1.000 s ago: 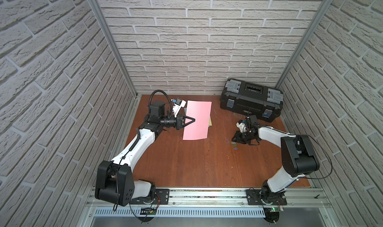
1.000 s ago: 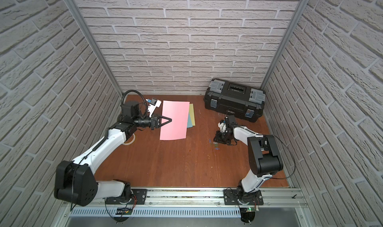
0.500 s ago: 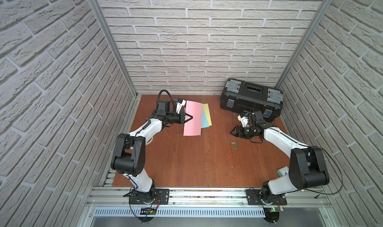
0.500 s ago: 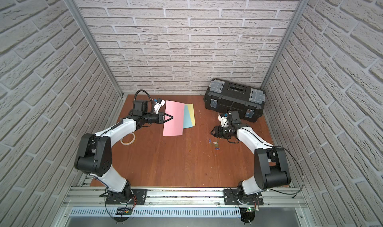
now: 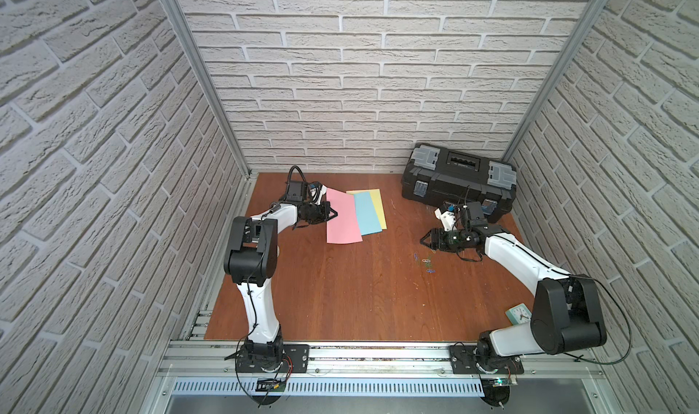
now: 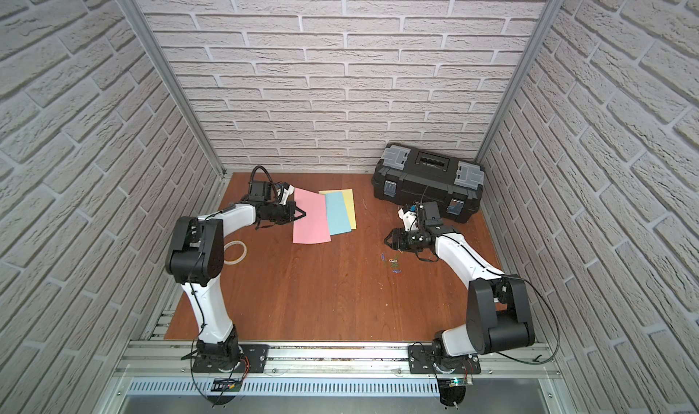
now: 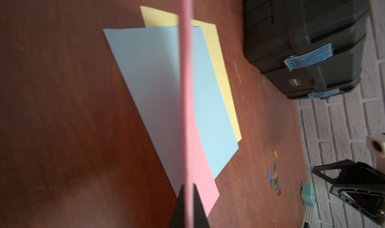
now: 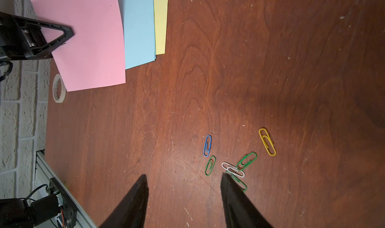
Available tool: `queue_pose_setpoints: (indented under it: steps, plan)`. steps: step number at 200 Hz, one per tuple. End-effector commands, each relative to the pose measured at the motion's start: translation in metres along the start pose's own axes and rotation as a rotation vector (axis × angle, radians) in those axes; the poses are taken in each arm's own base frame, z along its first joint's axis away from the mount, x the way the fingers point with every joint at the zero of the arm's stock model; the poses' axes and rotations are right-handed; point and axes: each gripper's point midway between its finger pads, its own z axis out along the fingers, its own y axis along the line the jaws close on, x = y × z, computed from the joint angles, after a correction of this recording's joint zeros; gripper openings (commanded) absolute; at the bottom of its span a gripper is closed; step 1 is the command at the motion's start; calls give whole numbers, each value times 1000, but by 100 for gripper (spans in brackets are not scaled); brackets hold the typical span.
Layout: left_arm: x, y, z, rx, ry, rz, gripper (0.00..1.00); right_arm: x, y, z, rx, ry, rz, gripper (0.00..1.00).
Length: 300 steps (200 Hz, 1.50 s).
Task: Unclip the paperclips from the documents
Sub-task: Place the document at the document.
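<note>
Right wrist view: poised with the right gripper [image 8: 183, 174] released and empty, loose paperclips [image 8: 233, 169] scattered on the table [image 8: 291, 70] just beneath and beside one tip. Well ahead of it, pinching the raised edge of the pink sheet [image 8: 89, 39] in the clenched left gripper [image 8: 69, 32], blue sheet [image 8: 138, 29] and yellow sheet [image 8: 160, 18] lying flat just past those jaws. No clip seen on any paper; probably time to check hidden edges, then lay the pink sheet down

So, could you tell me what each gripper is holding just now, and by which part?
The left gripper pinches the pink sheet at the long edge facing that arm, about midway. The right gripper is open, holding nothing.
</note>
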Motion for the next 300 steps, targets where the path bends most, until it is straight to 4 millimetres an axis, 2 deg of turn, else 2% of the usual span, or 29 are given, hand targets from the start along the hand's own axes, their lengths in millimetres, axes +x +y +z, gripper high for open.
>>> queue_pose_setpoints:
  steps: [1, 39, 56, 80, 100, 114, 137, 154, 184, 202, 210, 255, 300]
  plan:
    - [5, 22, 4, -82, 37, -8, 0, -10, 12, -11, -27, -38, -41, 58]
    - [6, 41, 6, -157, 57, -28, 0, -10, 13, -13, -28, -40, -41, 58]
    - [5, 50, 2, -197, 48, -52, 4, -10, 13, -15, -25, -46, -45, 59]
    - [6, 62, -8, -271, 27, -70, 18, -10, 14, -17, -22, -46, -49, 59]
    - [6, 71, -17, -329, 5, -85, 38, -9, 14, -19, -16, -48, -53, 59]
    - [6, 75, -24, -368, -10, -82, 48, -9, 14, -20, -14, -50, -54, 60]
    - [1, 77, -40, -434, -58, -61, 58, -9, 13, -21, -8, -53, -63, 60]
    - [-4, 73, -57, -470, -130, -36, 66, -11, 13, -22, 1, -64, -78, 62]
    - [-21, 50, -87, -466, -279, 47, 80, -19, 12, -26, 21, -93, -113, 65]
    - [-22, 38, -99, -467, -315, 102, 85, -27, 12, -28, 32, -117, -134, 66]
    - [-22, 31, -104, -465, -327, 126, 90, -30, 12, -29, 38, -129, -145, 67]
    - [-12, 12, -139, -503, -436, 248, 95, -48, 4, -31, 95, -199, -204, 71]
    - [6, 17, -160, -583, -487, 282, 96, -63, -9, -29, 168, -264, -263, 76]
